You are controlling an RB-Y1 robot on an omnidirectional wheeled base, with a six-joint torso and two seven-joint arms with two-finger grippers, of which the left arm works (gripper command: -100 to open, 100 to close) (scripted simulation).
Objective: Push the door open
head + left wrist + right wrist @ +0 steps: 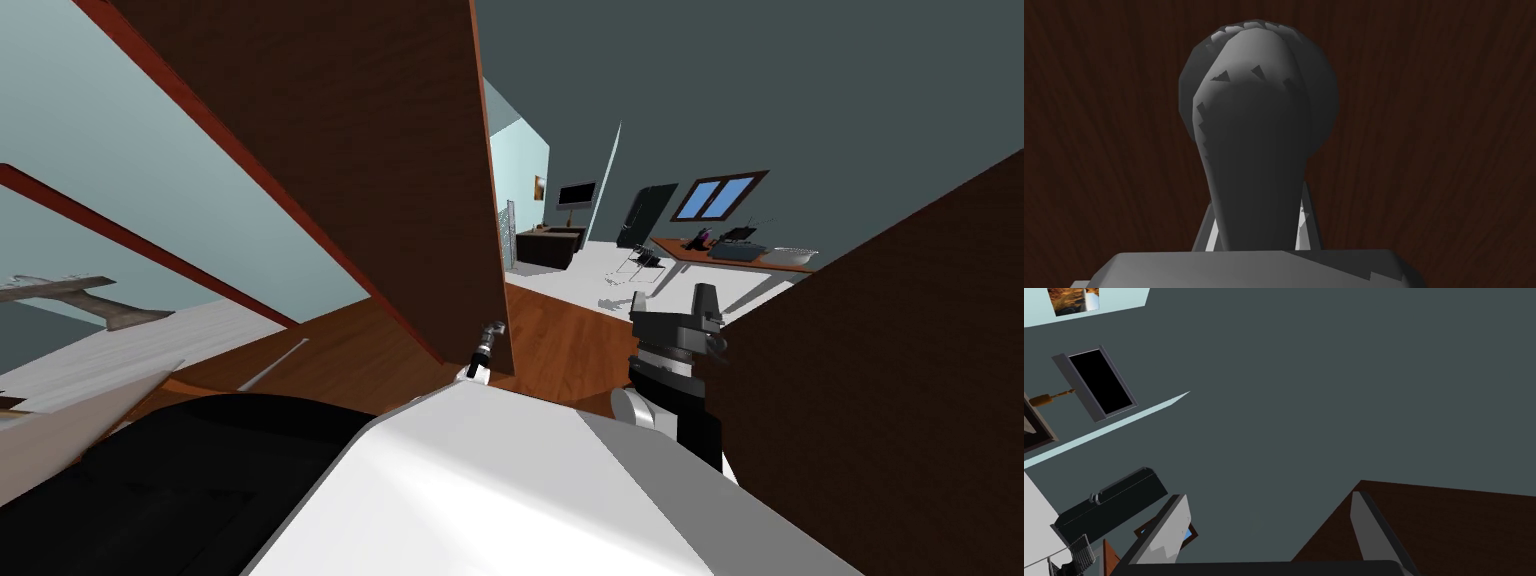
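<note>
The door [380, 170] is a dark brown wooden leaf standing ajar, with its free edge toward the opening. A small grey handle [488, 340] sticks out low on that edge. In the left wrist view the handle [1254, 130] is a large grey lever on a round plate against the dark wood [1434, 125]. My left gripper [1257, 210] is shut on the lever, one thin finger [1208, 235] pressed to each side. My right gripper [697, 310] hangs to the right of the door edge, open [1269, 528] and holding nothing.
Beyond the door edge lies a wooden floor [560, 345], then a bright room with a table [730, 262], chair [645, 262] and TV [577, 194]. A dark brown wooden panel [900, 380] rises close on my right, beside the right gripper. A pale wall [90, 130] stands on my left.
</note>
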